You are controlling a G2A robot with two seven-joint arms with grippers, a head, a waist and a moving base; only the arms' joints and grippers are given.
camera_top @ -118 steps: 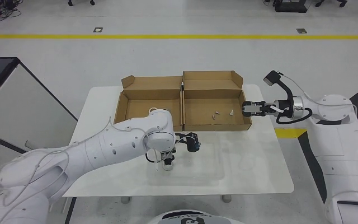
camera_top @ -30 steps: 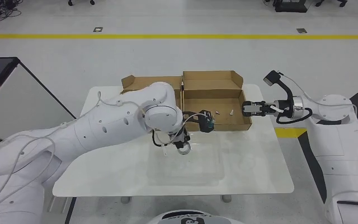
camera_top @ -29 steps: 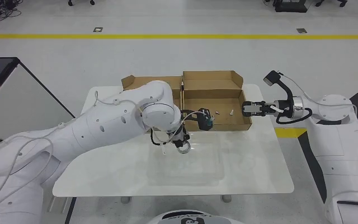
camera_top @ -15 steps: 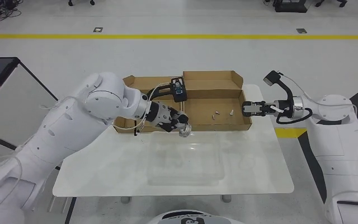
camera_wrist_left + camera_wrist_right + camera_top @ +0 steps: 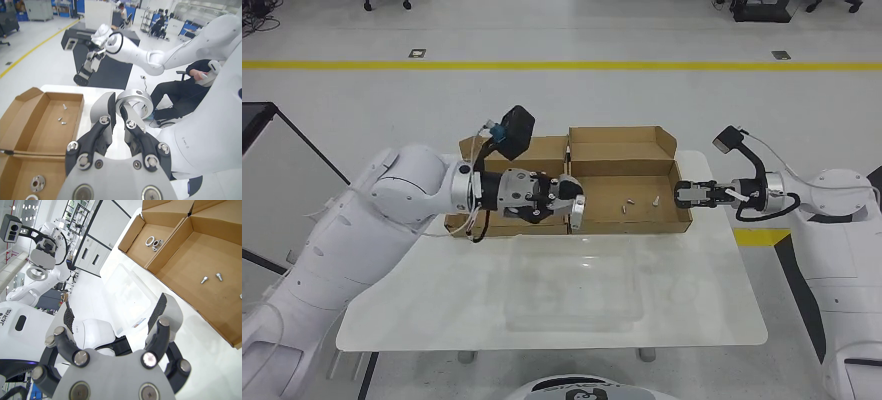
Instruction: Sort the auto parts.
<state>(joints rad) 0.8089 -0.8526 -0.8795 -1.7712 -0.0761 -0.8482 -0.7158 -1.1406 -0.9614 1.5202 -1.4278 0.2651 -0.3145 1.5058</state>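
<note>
My left gripper [image 5: 573,209] is shut on a silver metal ring [image 5: 580,213], held in the air over the front walls where the two cardboard boxes meet. In the left wrist view the ring [image 5: 134,102] has one finger inside it and one outside. The left box [image 5: 470,175] holds a ring [image 5: 150,241] and a flange [image 5: 157,244]. The right box [image 5: 679,190] holds small bolts [image 5: 625,208]. At that box's right wall my right gripper [image 5: 683,194] stands open and empty, seen as [image 5: 113,311] in its own view.
A clear plastic tray [image 5: 572,290] lies on the white table [image 5: 712,300] in front of the boxes. The box lids stand up at the back. A seated person is off the table's side in the left wrist view.
The left arm lifted the ring from over the clear tray, mostly straight up, its elbow swinging left and wrist turning. The right arm has kept still.
</note>
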